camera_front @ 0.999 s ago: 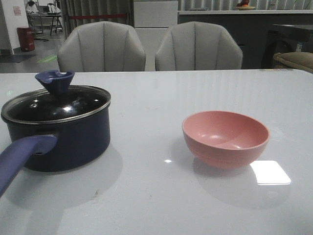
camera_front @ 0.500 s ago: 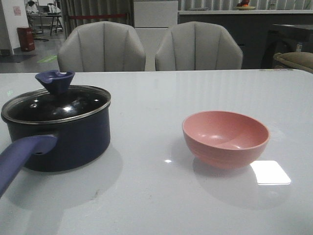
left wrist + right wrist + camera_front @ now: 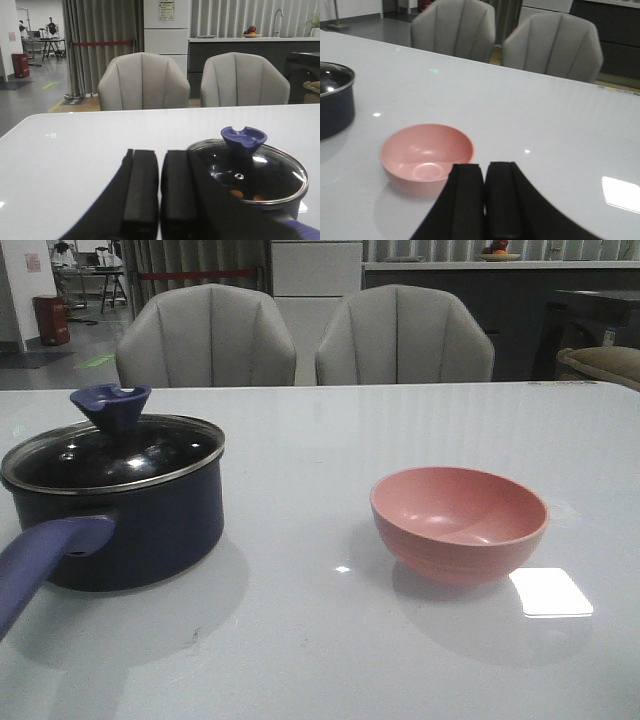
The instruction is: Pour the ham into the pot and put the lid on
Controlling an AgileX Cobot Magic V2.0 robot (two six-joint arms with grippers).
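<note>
Lid point(image 3: 112, 452) sat on the pot point(image 3: 120, 520), knob up, and through the glass in the left wrist view you could make out a few orange bits of ham point(image 3: 237, 193) already lying on the pot's black bottom. Pink bowl point(image 3: 459, 523) stood empty on the table point(image 3: 320, 640), well apart from the pot on the robot's right side. So as I read it, both steps were done and nothing was left to grasp. Left tool point(image 3: 159, 200) had its pads pressed together, holding nothing; right tool point(image 3: 485, 200) was the same, narrow to shut and empty. If you had to touch anything again, the relation that counted was this: the pot lay just ahead of the left tool and off toward the robot's right, with its long handle point(image 3: 45, 560) running from the pot wall back toward the robot's side of the table, so the left arm was plainly the nearer one for pot or lid. Right tool sat back of the bowl, with only the pot's edge at the far side of its view. Front view showed neither tool and no ham, since glare on the glass hid the inside; only the left wrist view gave you the ham, and only the right wrist view looked at a low slant into the bare bowl.
</note>
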